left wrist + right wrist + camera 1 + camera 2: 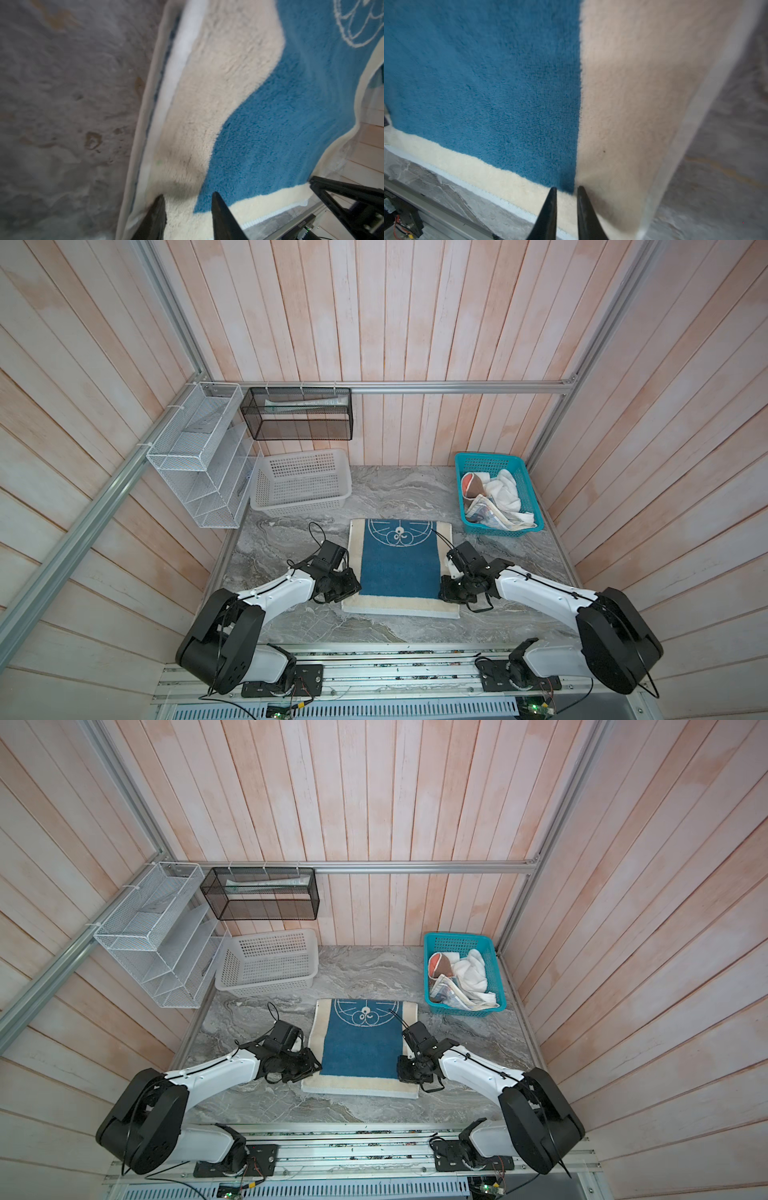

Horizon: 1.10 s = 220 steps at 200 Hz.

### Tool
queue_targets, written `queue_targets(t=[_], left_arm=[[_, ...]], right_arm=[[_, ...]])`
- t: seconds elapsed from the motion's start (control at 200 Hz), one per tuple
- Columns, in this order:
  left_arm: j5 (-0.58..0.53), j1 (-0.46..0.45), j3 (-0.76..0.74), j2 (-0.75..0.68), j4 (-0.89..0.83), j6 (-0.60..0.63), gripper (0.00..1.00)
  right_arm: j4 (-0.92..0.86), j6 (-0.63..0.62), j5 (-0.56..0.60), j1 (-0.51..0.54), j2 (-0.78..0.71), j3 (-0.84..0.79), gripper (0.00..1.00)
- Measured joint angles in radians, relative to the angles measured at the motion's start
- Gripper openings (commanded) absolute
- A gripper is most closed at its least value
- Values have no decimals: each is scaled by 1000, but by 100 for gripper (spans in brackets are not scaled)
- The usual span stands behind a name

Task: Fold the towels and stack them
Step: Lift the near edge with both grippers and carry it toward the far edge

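The blue towel (399, 568) (359, 1048) with cream borders and a white outline lies folded flat on the marble table in both top views. My left gripper (340, 585) (188, 195) hovers over its near left corner, jaws open above the cream border (218, 93). My right gripper (451, 589) (566, 187) is at the near right corner, jaws a narrow gap apart over the border, nothing pinched. The other towels sit crumpled in a teal basket (486, 456): a salmon-brown one (473, 485), a white one (505, 489) and a lettered one (486, 512).
A white plastic basket (299, 454) stands at the back left of the table. A white wire rack (199, 456) and a black mesh rack (297, 414) hang on the wall above it. Wooden walls close in three sides.
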Motion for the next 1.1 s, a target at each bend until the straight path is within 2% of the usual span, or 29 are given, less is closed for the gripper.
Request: queue_targets(t=[0.165, 0.315, 0.42, 0.5, 0.615, 0.745, 0.895, 1.1], left_arm=[[-17, -33, -89, -75, 74, -40, 39], [-35, -69, -160, -208, 0, -82, 40], [-74, -67, -149, -274, -120, -78, 46], [-87, -19, -98, -272, -171, -53, 49], [-67, 109, 10, -192, -137, 17, 52], [-42, 203, 136, -11, -27, 92, 56], [-11, 249, 240, 193, 87, 144, 56], [7, 278, 336, 372, 193, 162, 56]], right_arm=[[103, 49, -4, 66, -35, -74, 17], [56, 87, 0, 121, -97, -85, 30], [-18, 72, 31, 108, -142, -32, 39], [-38, 23, 40, 32, -139, 66, 42], [-7, -68, 65, -99, -56, 198, 44], [4, -183, 124, -161, 172, 378, 45], [-12, -269, 207, -164, 426, 582, 46], [-27, -309, 287, -188, 528, 628, 50]])
